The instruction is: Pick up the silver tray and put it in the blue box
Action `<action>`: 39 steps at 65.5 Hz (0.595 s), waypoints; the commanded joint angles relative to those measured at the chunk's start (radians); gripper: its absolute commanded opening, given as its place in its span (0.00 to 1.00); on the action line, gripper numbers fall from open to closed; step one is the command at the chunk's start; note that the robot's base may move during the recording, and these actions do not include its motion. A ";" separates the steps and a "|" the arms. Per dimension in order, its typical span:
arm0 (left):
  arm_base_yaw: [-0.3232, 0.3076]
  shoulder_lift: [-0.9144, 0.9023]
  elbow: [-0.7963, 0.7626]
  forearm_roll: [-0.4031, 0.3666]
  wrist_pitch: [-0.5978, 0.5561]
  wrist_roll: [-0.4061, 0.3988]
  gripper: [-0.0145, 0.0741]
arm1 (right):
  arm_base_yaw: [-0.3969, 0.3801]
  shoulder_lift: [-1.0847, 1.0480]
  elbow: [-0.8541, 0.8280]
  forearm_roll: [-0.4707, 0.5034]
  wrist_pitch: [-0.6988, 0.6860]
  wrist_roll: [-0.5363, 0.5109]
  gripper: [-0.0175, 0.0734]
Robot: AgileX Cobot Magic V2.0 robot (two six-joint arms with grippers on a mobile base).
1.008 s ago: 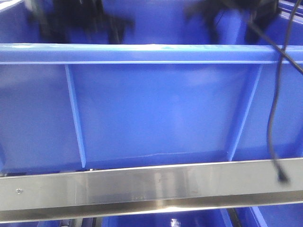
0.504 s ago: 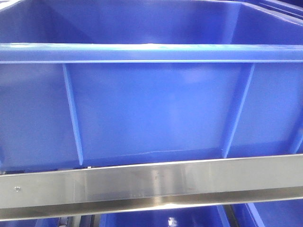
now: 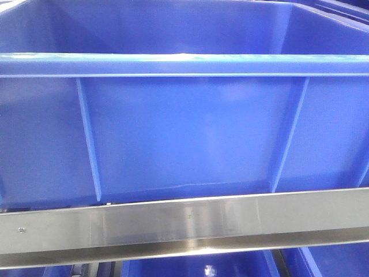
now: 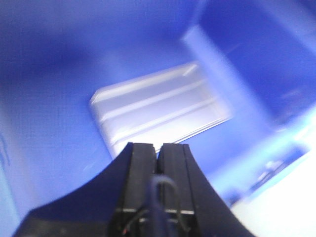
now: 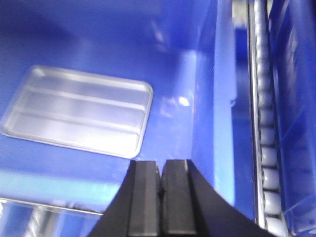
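Observation:
The silver tray point(image 5: 79, 116) lies flat on the floor of the blue box point(image 5: 207, 103), its two long ridges showing. It also shows, blurred, in the left wrist view point(image 4: 158, 108), inside the blue box point(image 4: 54, 98). My left gripper point(image 4: 158, 146) is shut and empty, above the tray's near edge. My right gripper point(image 5: 160, 164) is shut and empty, above the box floor to the right of the tray. In the front view only the blue box's ribbed outer wall point(image 3: 184, 133) and rim show; the tray and both grippers are out of that view.
A steel rail point(image 3: 184, 222) runs across below the box in the front view. A roller conveyor track point(image 5: 264, 148) runs along the right side of the box. Another blue bin point(image 5: 296, 98) stands beyond the rollers.
A second ago both dark arms and a cable showed above the box in the front view; they have left that view. The view shifted slightly.

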State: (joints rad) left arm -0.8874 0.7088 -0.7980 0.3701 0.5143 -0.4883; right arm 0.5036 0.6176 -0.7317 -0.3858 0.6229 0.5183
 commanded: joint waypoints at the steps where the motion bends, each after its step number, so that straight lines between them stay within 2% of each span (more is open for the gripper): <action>1: -0.035 -0.093 0.026 0.026 -0.116 0.023 0.06 | -0.001 -0.108 0.040 -0.033 -0.108 -0.015 0.25; 11: -0.112 -0.240 0.114 0.026 -0.116 0.024 0.06 | -0.001 -0.337 0.200 -0.036 -0.116 -0.061 0.25; 21: -0.175 -0.313 0.188 0.026 -0.112 0.024 0.06 | -0.001 -0.504 0.332 -0.042 -0.123 -0.090 0.25; 29: -0.197 -0.318 0.197 0.003 -0.114 0.024 0.06 | -0.001 -0.552 0.381 -0.042 -0.149 -0.090 0.25; 33: -0.198 -0.318 0.197 -0.040 -0.114 0.024 0.06 | -0.001 -0.553 0.386 -0.042 -0.160 -0.090 0.25; 39: -0.198 -0.316 0.197 -0.042 -0.112 0.024 0.06 | -0.001 -0.553 0.386 -0.042 -0.160 -0.090 0.25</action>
State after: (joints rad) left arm -1.0785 0.3857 -0.5715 0.3300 0.4828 -0.4682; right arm 0.5036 0.0536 -0.3190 -0.3929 0.5586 0.4402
